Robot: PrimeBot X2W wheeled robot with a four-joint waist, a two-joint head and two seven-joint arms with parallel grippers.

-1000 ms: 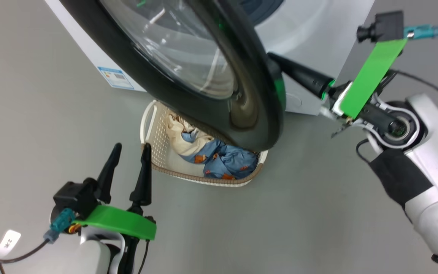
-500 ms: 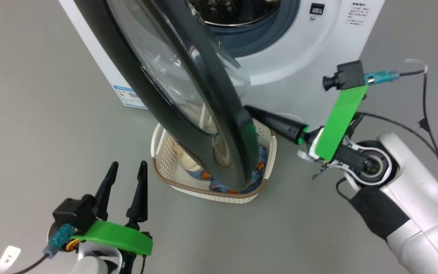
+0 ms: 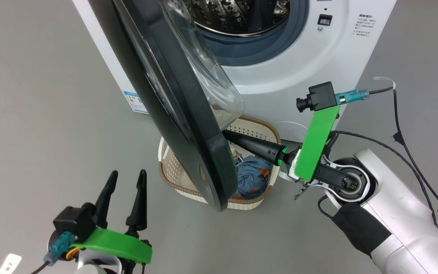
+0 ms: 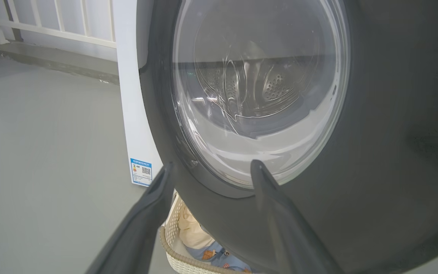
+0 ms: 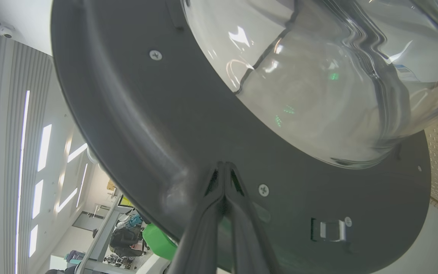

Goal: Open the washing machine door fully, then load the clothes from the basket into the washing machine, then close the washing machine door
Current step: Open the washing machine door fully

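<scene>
1. The door (image 3: 173, 114) stands partly open, swung out from the front of the machine (image 3: 299, 57) and seen almost edge-on in the head view. Its lower rim hangs over the basket (image 3: 169, 167).
2. The mouth of the drum (image 3: 238, 19) is uncovered, ringed by the grey seal (image 3: 257, 49).
3. The right gripper (image 5: 223, 164) has its fingers pressed together with nothing between them. The tips touch the door's dark inner face, just below the glass bowl (image 5: 318, 76) and near a screw (image 5: 263, 190). The latch (image 5: 329, 229) sits further right in that wrist view.
4. In the head view the right fingers reach in from the right above the basket. Their tips are in view against the door's inner edge.
5. The left gripper (image 3: 127, 173) is at the lower left, above the bare floor (image 3: 32, 114). Its fingers are spread wide and empty, well apart from the door.
6. The left wrist view faces the door's outer side, and the drum shows through the bowl.
7. The basket sits on the floor just in front of the machine, beneath the door.
8. The clothes lie in the basket: a blue printed garment (image 3: 251, 177) and a cream one (image 4: 192, 232) beside it.
9. A blue label (image 3: 139, 102) marks the machine's lower corner, left of the door.
</scene>
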